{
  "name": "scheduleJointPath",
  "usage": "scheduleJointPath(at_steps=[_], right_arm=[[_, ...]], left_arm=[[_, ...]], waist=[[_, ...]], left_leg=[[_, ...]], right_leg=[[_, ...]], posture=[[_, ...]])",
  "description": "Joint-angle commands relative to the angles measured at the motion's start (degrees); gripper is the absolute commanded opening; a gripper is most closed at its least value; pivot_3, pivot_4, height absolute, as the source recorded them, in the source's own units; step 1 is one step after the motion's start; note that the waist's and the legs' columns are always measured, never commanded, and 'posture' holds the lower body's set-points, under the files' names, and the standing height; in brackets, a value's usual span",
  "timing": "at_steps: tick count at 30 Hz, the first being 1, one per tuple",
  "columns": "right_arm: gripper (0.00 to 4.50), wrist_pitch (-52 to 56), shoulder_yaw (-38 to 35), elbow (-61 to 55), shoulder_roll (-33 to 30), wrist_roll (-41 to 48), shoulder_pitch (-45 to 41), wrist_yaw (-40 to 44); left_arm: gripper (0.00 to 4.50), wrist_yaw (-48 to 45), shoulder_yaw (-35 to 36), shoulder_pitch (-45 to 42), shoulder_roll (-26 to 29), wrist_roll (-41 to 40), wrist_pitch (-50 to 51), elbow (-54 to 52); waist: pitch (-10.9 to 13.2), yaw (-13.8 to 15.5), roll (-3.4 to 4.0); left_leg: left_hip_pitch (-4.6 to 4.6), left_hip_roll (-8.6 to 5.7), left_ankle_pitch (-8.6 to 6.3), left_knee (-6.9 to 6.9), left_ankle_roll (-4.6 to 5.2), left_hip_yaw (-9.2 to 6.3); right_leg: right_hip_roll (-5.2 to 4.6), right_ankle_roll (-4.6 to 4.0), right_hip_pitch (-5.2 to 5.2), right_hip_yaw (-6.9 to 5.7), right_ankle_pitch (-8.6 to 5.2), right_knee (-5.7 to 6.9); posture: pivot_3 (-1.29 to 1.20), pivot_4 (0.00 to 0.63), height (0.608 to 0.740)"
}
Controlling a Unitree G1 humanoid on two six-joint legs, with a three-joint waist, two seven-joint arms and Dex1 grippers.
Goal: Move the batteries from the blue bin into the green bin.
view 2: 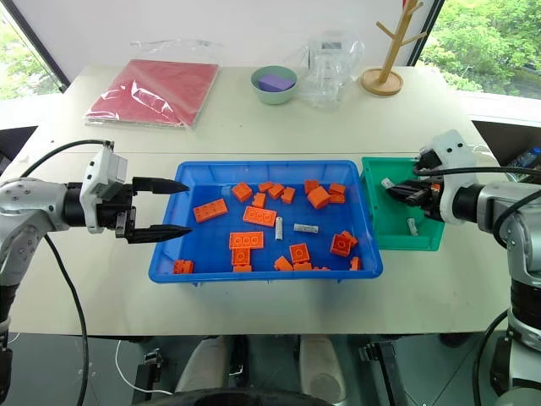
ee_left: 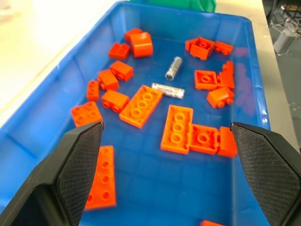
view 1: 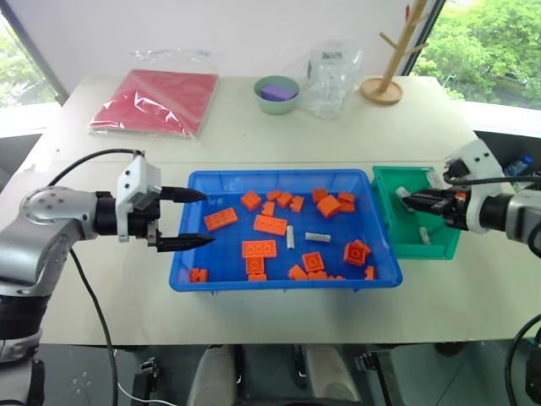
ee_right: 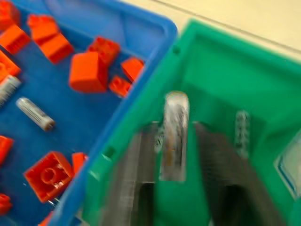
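Note:
The blue bin (view 1: 182,258) lies mid-table, with many orange bricks and two batteries (view 1: 290,237) (view 1: 318,237) on its floor. The same two batteries (ee_left: 173,68) (ee_left: 168,90) lie ahead in the left wrist view. My left gripper (view 1: 209,218) hovers open just inside the blue bin's left end, holding nothing. The green bin (view 1: 385,182) stands against the blue bin's right side, with batteries on its floor. My right gripper (ee_right: 175,127) hangs over the green bin. Another battery (ee_right: 175,136) sits between its parted fingers, with green showing on both sides of it.
Orange bricks (view 1: 270,225) are scattered around the batteries in the blue bin. At the back of the table are a red bag (view 1: 156,100), a pale green bowl (view 1: 277,93), a clear plastic bag (view 1: 330,76) and a wooden rack (view 1: 385,85).

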Motion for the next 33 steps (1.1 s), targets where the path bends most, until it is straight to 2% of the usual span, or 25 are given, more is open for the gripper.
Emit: scheduleJointPath(at_steps=[1, 2, 7, 11, 14, 18, 26, 33], right_arm=[[3.07, -4.24, -0.25, 0.78, -1.40, -0.13, -1.64, -1.50], [3.61, -4.95, 0.42, 0.98, -1.49, 0.21, -2.69, -1.50], [3.61, -0.92, 3.42, -2.48, 5.63, 9.02, -16.13, -1.12], [3.61, -0.82, 12.60, -3.88, 11.46, 10.32, -19.35, -2.68], [3.61, -2.17, 18.53, -2.85, 15.97, 8.63, -18.48, -5.55], [3.61, -4.82, 26.85, -4.00, 17.44, 6.46, -13.62, -6.66], [3.61, -6.26, 33.57, -1.60, 20.72, 4.01, -10.35, -9.58], [3.61, -8.60, 36.44, 1.01, 20.41, 1.15, -9.55, -9.80]], left_arm=[[4.50, -0.21, -0.02, -0.95, -0.33, 0.20, -0.86, -0.29], [4.50, -0.13, -0.02, -0.98, -0.38, 0.19, -0.79, -0.39], [4.50, 0.36, 0.71, -0.27, 0.02, -0.32, -0.15, -1.40], [4.50, 0.86, 0.71, -0.56, 0.12, -0.38, 0.35, -1.86], [4.50, 1.48, 0.66, -1.19, 0.01, -0.50, 0.91, -2.28], [4.50, 2.02, 1.29, -0.69, 0.40, -1.01, 1.65, -3.51], [4.50, 2.41, 2.65, 0.65, 1.14, -1.43, 2.77, -4.92], [4.50, 2.42, 2.50, -0.34, 1.38, -1.75, 3.46, -5.04]], waist=[[0.00, 0.11, 0.00], [0.00, 0.15, 0.00], [0.04, -0.74, 0.04], [-0.04, -0.82, -0.08], [-0.03, -0.80, -0.08], [-0.03, -0.01, -0.08], [-0.03, 0.20, -0.09], [-0.03, 0.24, -0.09]], left_leg=[[0.00, 0.00, 0.00, 0.00, 0.00, -0.01], [0.00, 0.00, 0.00, 0.01, 0.00, -0.01], [-0.01, 0.02, 0.00, 0.00, 0.00, 0.01], [-0.02, 0.11, -0.02, -0.07, 0.04, -0.17], [-0.09, 0.07, -0.03, -0.06, 0.05, -0.12], [-0.14, 0.00, -0.03, 0.01, 0.06, -0.12], [-0.10, 0.03, -0.02, 0.05, 0.05, -0.13], [-0.09, 0.02, -0.02, 0.04, 0.05, -0.11]], right_leg=[[0.00, 0.00, 0.01, 0.00, 0.00, 0.00], [0.00, 0.00, 0.01, 0.00, 0.00, 0.00], [0.05, 0.00, -0.06, 0.05, 0.00, 0.03], [0.09, -0.02, -0.01, -0.15, -0.01, 0.06], [0.01, -0.02, -0.03, -0.14, -0.01, 0.05], [-0.07, -0.02, -0.01, -0.13, -0.01, 0.01], [0.03, -0.04, -0.02, -0.12, -0.02, 0.07], [0.02, -0.04, -0.01, -0.11, -0.03, 0.06]], posture=[[0.00, 0.150, 0.736], [0.00, 0.150, 0.736], [0.00, 0.150, 0.736], [0.00, 0.150, 0.736], [0.00, 0.150, 0.736], [0.00, 0.150, 0.736], [0.00, 0.150, 0.736], [0.00, 0.150, 0.736]])
